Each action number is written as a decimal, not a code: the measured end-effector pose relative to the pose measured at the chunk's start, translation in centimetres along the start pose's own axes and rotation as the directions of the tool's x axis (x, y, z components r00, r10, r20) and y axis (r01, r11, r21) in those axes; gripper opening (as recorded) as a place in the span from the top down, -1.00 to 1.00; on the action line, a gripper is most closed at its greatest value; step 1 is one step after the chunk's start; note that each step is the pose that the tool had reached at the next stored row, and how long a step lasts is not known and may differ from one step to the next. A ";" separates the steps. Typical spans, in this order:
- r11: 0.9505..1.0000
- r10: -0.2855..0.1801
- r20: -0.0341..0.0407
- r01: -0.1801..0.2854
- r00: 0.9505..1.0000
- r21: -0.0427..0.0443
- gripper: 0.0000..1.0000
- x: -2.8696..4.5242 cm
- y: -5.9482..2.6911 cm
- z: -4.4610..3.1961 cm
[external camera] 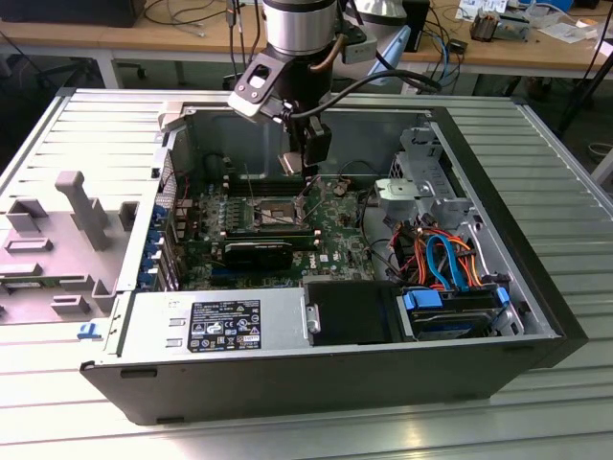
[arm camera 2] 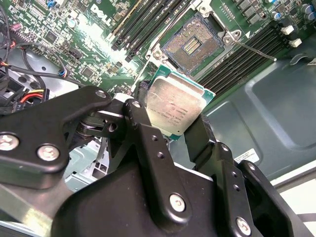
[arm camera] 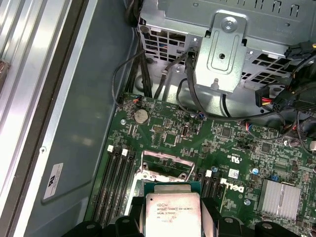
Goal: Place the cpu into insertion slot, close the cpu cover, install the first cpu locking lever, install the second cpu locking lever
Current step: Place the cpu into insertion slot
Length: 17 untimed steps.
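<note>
gripper (arm camera 2: pixel 168 121) clamped on flat silver cpu (arm camera: pixel 173 213) | square insertion slot (arm camera 2: pixel 191 43) uncovered, probably below

Setting: robotics or electronics lab. Indicators: an opened PC case (external camera: pixel 287 383) lies flat on a ribbed metal table (external camera: pixel 565 163), green board (external camera: pixel 335 240) and coloured wiring (external camera: pixel 441 254) exposed. A robot arm (external camera: pixel 299 29) stands over the case. Grey moulded fixtures (external camera: pixel 81 206) sit at the table's edge on the exterior view's left. Beyond the table's far edge, wooden benches (external camera: pixel 144 43) carry cables (external camera: pixel 182 11) and small electronics (external camera: pixel 488 24)
</note>
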<state>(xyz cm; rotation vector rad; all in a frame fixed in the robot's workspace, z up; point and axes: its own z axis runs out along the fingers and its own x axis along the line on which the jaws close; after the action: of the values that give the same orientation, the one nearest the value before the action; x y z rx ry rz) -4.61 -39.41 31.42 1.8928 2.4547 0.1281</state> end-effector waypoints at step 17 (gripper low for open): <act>1.000 0.016 0.001 -0.016 1.000 0.000 -0.08 0.00 0.00 0.02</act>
<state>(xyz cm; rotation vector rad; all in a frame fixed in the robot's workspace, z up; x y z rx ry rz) -4.61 -39.41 31.40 1.9115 2.4394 0.1277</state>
